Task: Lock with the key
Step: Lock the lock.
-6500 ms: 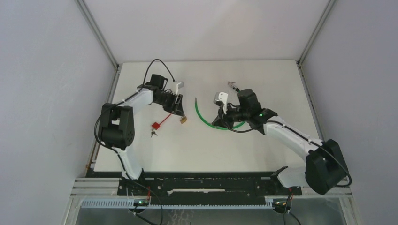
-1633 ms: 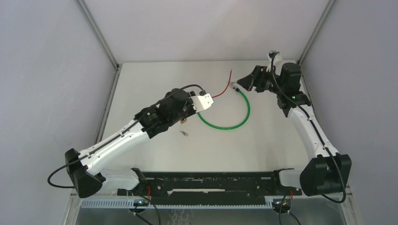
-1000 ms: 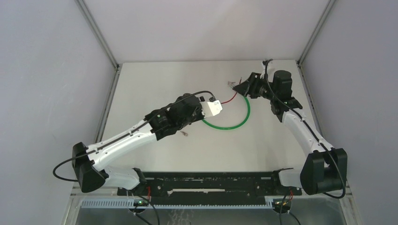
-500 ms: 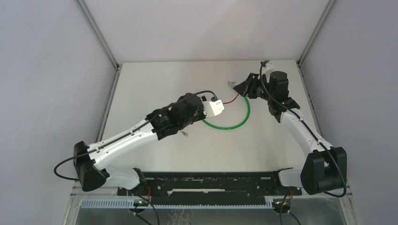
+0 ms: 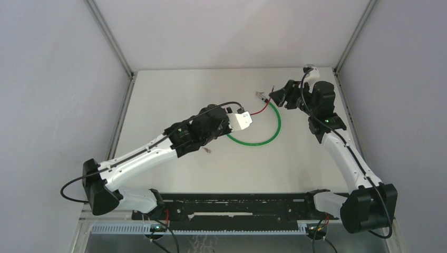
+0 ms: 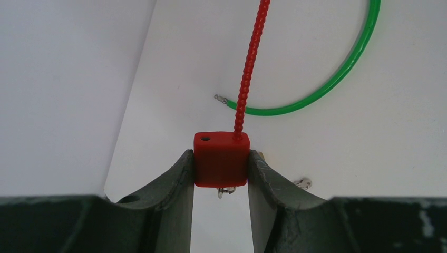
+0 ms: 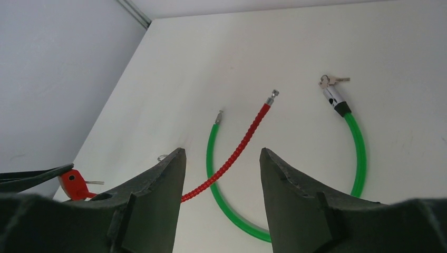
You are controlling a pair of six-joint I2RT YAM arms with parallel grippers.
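Noted a red padlock [image 6: 220, 161] and its beaded red cord [image 6: 248, 68]. Noted a green cable [image 7: 359, 153], silver-tipped, and a white table [image 5: 168, 95].

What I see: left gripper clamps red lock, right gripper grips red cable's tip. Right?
No: the right gripper is open, empty; the right wrist view shows the red cable's tip well clear of it. The left gripper does clamp the red lock.

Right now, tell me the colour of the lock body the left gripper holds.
Lock body: red, clearest in the left wrist view.
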